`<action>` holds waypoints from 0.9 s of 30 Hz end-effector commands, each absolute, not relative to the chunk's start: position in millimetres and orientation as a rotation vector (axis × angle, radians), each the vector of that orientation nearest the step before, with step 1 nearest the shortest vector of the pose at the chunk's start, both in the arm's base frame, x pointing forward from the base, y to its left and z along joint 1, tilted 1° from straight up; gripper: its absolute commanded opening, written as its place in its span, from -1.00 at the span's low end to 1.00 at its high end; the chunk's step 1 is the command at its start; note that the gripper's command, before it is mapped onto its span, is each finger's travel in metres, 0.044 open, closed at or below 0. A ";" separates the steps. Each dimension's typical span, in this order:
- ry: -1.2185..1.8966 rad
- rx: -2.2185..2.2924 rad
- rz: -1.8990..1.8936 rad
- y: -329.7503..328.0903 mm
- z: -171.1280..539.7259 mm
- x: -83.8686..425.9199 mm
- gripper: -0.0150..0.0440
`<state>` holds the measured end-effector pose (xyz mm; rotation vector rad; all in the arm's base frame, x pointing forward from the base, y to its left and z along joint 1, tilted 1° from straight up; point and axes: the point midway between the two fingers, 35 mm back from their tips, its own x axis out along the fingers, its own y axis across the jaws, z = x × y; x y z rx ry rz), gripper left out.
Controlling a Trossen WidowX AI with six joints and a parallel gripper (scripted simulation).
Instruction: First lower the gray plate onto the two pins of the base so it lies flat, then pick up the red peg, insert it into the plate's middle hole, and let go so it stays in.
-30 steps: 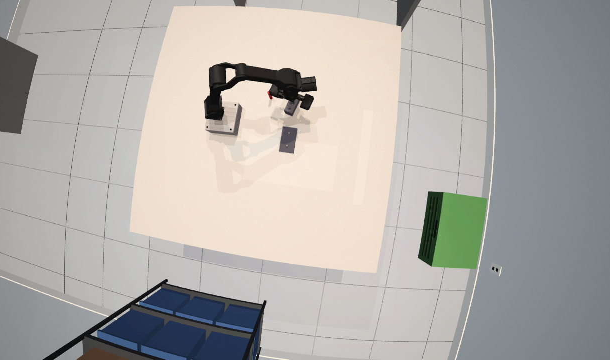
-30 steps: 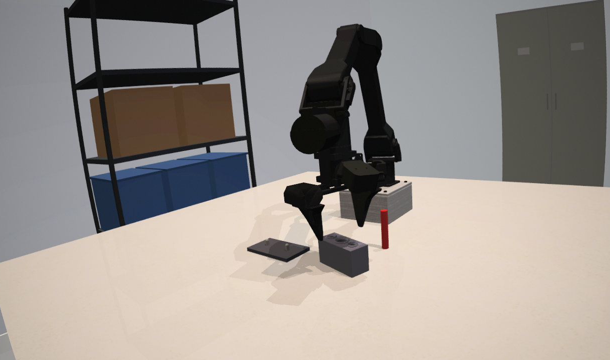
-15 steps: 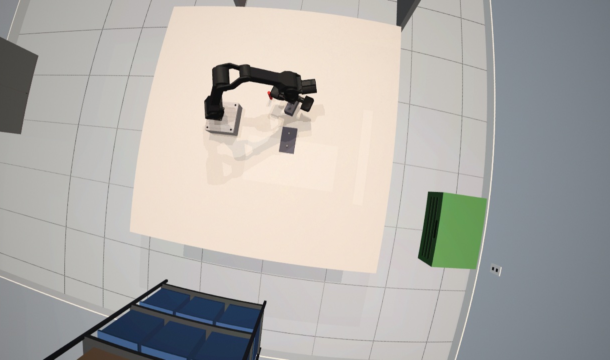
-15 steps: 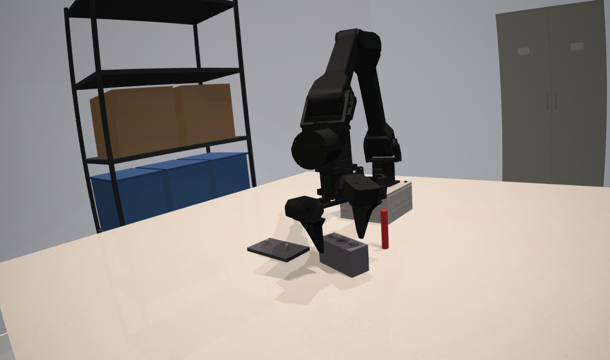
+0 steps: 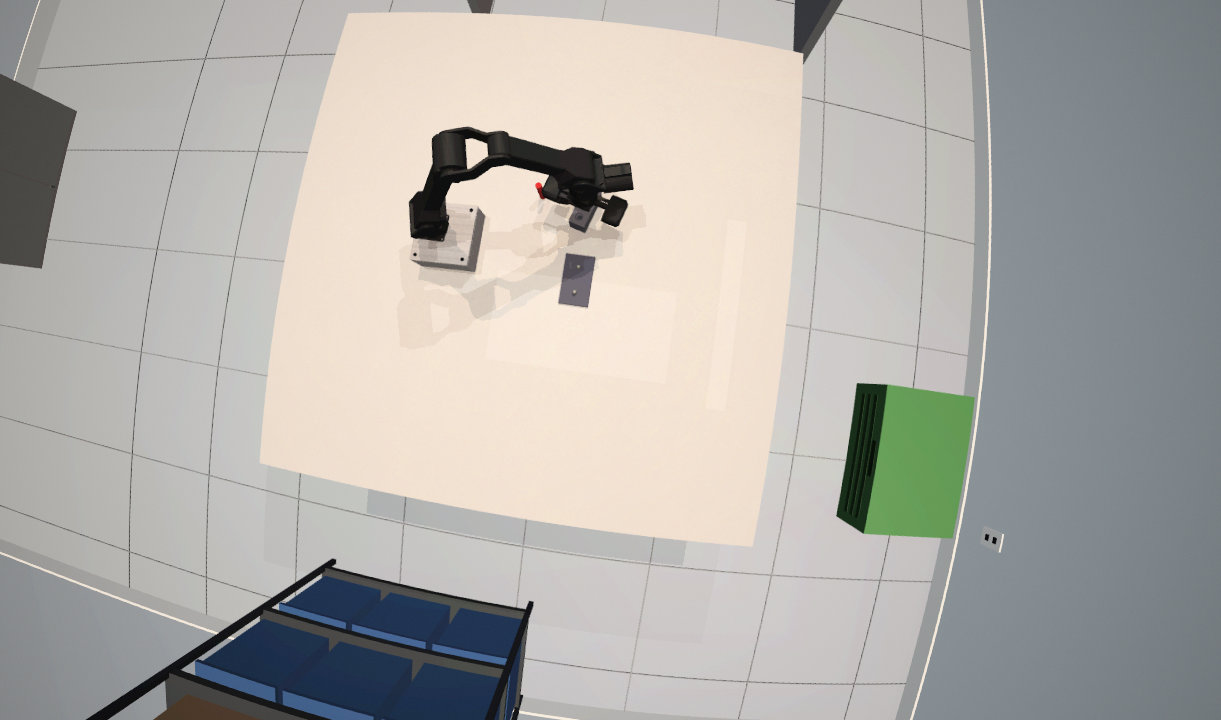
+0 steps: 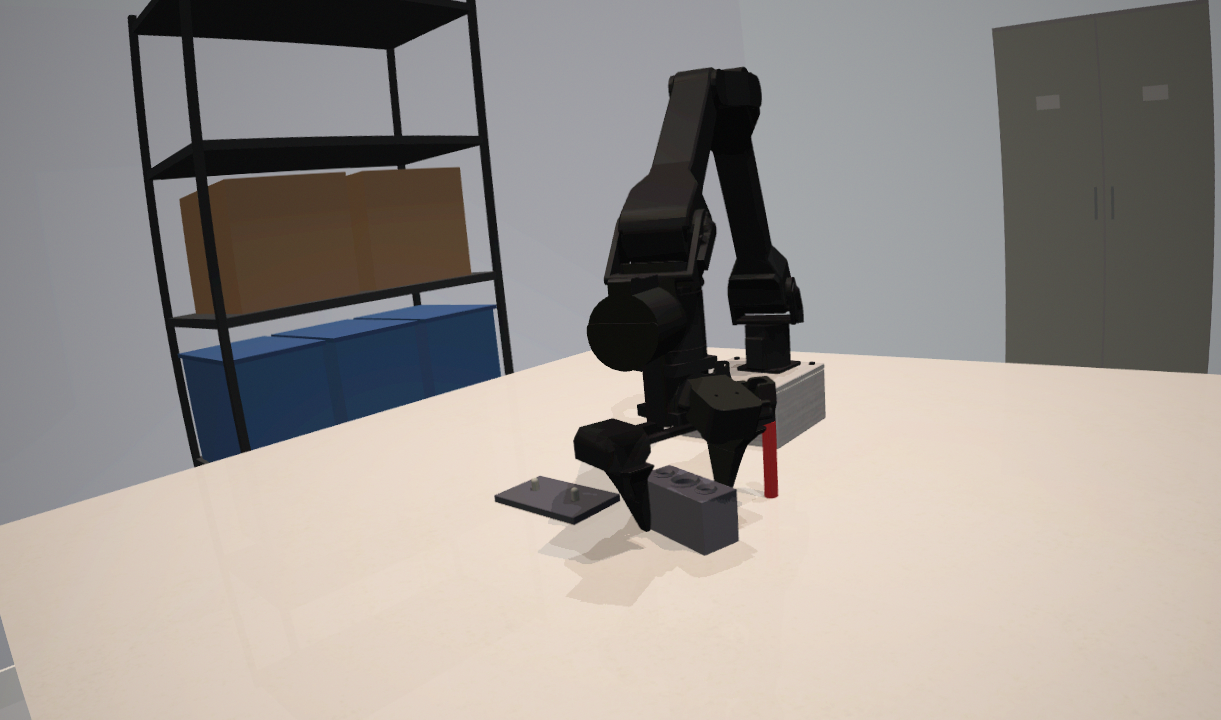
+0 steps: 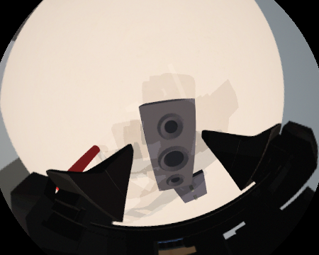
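From the top, the tool (image 5: 585, 202) (image 6: 686, 506) (image 7: 168, 141) hangs over the plate (image 5: 582, 218) (image 6: 693, 512) (image 7: 186, 142), partly covering it. The base (image 5: 576, 280) (image 6: 551, 498) (image 7: 200, 188) lies flat at six o'clock from the plate, and the peg (image 5: 539, 188) (image 6: 770, 463) (image 7: 84, 159) is at ten o'clock.

In the exterior view, the tool stands wide around the plate, a finger on either side, gripping nothing. The plate lies flat on the worktop (image 5: 372, 402) (image 6: 417, 626) (image 7: 96, 71), its three holes facing up. The base, pins up, sits at nine o'clock from it; the peg stands upright at two o'clock, its top hidden by the tool.

In the wrist view, the plate shows between the parted fingers; whether either touches it, I cannot tell. The base is at five o'clock from it, the peg at nine, partly hidden by a finger.
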<state>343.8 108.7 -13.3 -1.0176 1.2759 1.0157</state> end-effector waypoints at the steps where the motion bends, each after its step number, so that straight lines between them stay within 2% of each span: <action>1: 1.283 -1.017 1.010 108.0 -22.1 342.6 1.00; 5: 1.284 -1.017 1.011 107.9 -25.9 342.3 1.00; 16: 1.284 -1.017 1.011 107.9 -25.9 342.3 0.02; 23: 1.284 -1.017 1.011 107.9 -25.9 342.3 -0.14; 27: 1.283 -1.017 1.010 108.2 -21.5 343.4 -0.49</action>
